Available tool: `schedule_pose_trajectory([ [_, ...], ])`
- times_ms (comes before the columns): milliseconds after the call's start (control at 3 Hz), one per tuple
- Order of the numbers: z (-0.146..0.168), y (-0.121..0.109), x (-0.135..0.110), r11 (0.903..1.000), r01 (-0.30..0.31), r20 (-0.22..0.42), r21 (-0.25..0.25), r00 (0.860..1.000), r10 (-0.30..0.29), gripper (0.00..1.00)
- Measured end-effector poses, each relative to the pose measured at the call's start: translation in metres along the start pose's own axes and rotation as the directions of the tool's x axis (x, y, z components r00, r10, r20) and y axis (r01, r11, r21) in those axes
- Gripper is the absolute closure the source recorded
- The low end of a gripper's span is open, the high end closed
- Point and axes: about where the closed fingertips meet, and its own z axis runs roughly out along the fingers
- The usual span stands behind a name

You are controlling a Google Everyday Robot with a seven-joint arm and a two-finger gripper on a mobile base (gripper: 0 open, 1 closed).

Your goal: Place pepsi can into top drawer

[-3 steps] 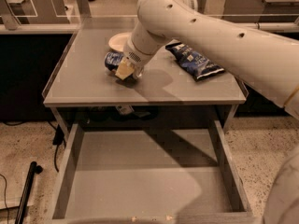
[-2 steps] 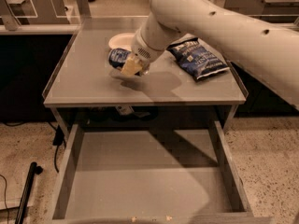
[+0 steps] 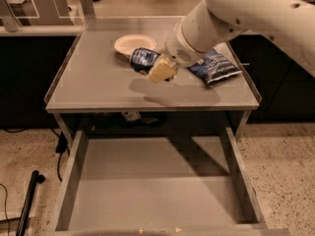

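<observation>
1. The pepsi can [image 3: 143,60] is hanging tilted in the air over the grey table [image 3: 93,82], just in front of the white plate [image 3: 132,44].
2. The gripper [image 3: 158,69] is holding it, with the cream fingers [image 3: 162,72] clamped onto the can's right end, so they're closed around the can rather than spread wide.
3. A shadow [image 3: 172,93] is falling on the tabletop right under the pair, so neither looks to be touching the surface.
4. The top drawer [image 3: 74,176] is sitting pulled out below the table's front edge, well apart from the can.
5. A dark-blue chip bag [image 3: 215,67] is lying on the table's right side, just beside the big white arm [image 3: 236,14].
</observation>
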Motion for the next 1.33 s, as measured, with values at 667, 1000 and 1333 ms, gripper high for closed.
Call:
schedule_pose_trajectory([
  [667, -0.07, 0.043, 0.04, 0.9996, 0.005, 0.016, 0.027, 1.0, -0.005, 1.0],
  [1000, -0.093, 0.073, 0.06, 0.9993, -0.02, 0.013, 0.032, 1.0, 0.019, 1.0],
  [1333, -0.097, 0.109, 0.091, 0.9943, -0.106, 0.024, -0.006, 0.994, 0.106, 1.0],
])
